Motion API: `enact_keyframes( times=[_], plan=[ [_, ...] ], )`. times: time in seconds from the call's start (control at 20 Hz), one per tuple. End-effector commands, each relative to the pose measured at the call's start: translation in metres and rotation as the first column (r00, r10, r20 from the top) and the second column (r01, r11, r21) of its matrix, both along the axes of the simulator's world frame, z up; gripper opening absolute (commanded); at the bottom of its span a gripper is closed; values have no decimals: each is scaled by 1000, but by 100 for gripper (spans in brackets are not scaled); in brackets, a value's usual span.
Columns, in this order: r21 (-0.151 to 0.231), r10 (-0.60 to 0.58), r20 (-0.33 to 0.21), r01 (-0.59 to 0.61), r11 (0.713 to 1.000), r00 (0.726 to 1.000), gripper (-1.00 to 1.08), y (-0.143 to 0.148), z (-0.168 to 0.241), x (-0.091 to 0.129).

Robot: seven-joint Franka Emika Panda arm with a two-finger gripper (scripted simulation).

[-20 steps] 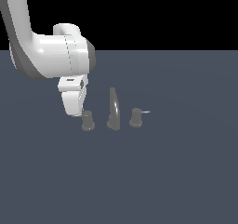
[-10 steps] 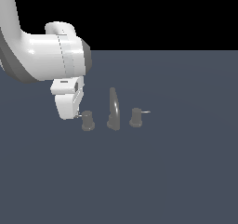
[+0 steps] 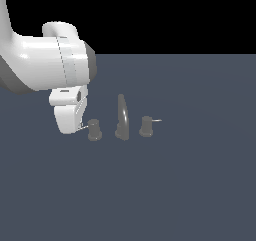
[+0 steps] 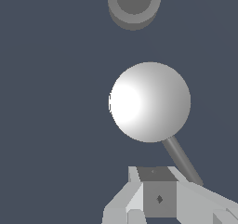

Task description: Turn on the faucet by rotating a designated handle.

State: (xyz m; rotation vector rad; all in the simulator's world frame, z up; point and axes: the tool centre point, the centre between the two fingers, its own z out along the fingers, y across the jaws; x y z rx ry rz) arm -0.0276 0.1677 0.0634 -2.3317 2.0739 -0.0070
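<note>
The faucet [image 3: 122, 118] is a small grey set with a tall curved spout between two stubby knobs. The designated handle [image 3: 93, 130] is the knob toward the exterior view's left; its thin lever [image 3: 83, 127] points at my white gripper [image 3: 68, 126] and is partly hidden behind it. In the wrist view the knob's top [image 4: 149, 102] shows as a bright round cap. Its lever [image 4: 181, 160] runs from there to the side of my fingertips [image 4: 158, 197]. The fingers appear pressed together with nothing between them, right beside the lever's end.
The twin knob [image 3: 146, 126] has its lever sticking toward the exterior view's right. The spout's base [image 4: 134, 4] shows beyond the knob in the wrist view. My bulky white arm [image 3: 45, 65] fills the upper part of the exterior view's left. The floor is flat dark grey.
The arm and gripper have shifted toward the exterior view's left and slightly lower, ending at the tip of the left knob's lever. That lever has turned somewhat toward the camera; the other faucet parts look unchanged.
</note>
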Motion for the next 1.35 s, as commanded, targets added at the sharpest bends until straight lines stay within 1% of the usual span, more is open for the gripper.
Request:
enact_keyframes(
  times=[0.0,0.1,0.15,0.2,0.75,0.8,0.85,1.25,1.3],
  plan=[
    [-12,-8,-16,8,1000,1000,-100,-11,0,-15],
    [-13,-7,-16,7,1000,1000,-100,-12,1,-22],
    [-13,-7,-16,7,1000,1000,-100,-12,1,-22],
    [-2,6,-8,-6,1000,1000,-100,-1,0,-16],
    [-12,-6,-17,6,1000,1000,-100,-47,0,-38],
    [-12,-6,-17,6,1000,1000,-100,-47,0,-38],
    [0,26,-12,-26,1000,1000,-100,-24,0,-38],
    [-12,-5,-17,5,1000,1000,-100,-80,0,-23],
    [-12,-5,-17,5,1000,1000,-100,-80,0,-23]
  ],
)
